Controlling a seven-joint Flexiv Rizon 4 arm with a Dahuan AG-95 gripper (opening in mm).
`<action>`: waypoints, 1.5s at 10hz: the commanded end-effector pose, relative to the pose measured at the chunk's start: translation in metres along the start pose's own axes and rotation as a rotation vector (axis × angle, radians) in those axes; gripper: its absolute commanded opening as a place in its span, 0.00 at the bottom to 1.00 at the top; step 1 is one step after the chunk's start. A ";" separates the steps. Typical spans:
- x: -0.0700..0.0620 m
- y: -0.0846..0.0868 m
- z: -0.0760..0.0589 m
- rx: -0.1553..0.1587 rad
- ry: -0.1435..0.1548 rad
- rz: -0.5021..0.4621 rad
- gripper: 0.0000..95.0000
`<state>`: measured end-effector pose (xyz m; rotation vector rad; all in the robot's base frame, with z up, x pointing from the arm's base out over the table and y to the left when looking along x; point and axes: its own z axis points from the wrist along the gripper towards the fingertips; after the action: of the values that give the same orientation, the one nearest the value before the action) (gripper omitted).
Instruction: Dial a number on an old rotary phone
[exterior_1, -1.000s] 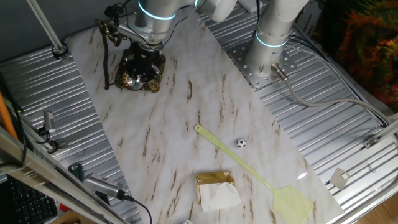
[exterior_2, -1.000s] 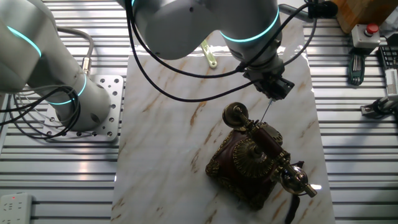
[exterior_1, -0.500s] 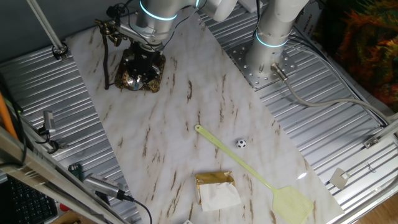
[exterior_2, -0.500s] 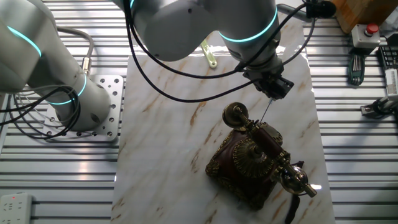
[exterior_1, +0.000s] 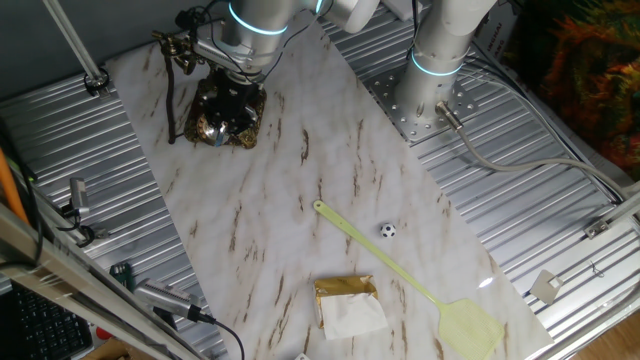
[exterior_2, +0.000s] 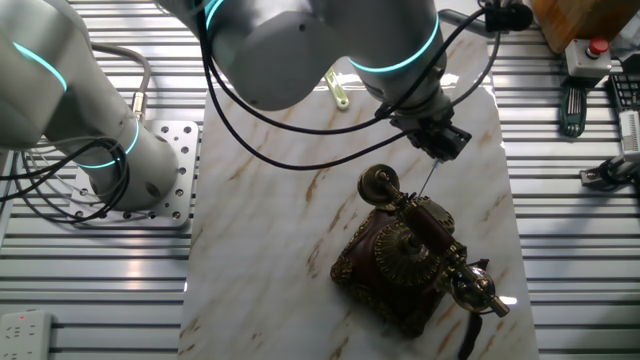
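Observation:
The old rotary phone (exterior_1: 226, 112) stands at the far left end of the marble board, an ornate bronze-brown body with a round brass dial (exterior_2: 400, 248) on top. Its dark red and brass handset (exterior_2: 432, 232) lies across the cradle. My gripper (exterior_2: 443, 142) hangs just above and behind the phone, its fingers together on a thin rod (exterior_2: 428, 182) that slants down toward the handset's near end. From the other side my gripper (exterior_1: 234, 84) sits right over the phone and hides part of it. Whether the rod's tip touches the phone I cannot tell.
A yellow fly swatter (exterior_1: 402, 272), a small black-and-white ball (exterior_1: 387, 230) and a gold-and-white packet (exterior_1: 348, 305) lie at the board's other end. The arm's base (exterior_1: 432, 88) is bolted beside the board. A box with a red button (exterior_2: 590, 55) and tools (exterior_2: 571, 104) lie off the board.
The arm's wrist has hardly moved. The rod, phone and handset stay where they were.

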<state>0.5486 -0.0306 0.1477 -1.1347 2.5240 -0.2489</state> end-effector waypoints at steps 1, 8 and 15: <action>0.000 -0.001 0.001 0.005 -0.003 0.001 0.00; -0.002 0.000 0.005 0.023 -0.017 0.005 0.00; -0.002 -0.001 0.011 0.028 -0.027 -0.006 0.00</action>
<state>0.5543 -0.0277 0.1393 -1.1313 2.4902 -0.2542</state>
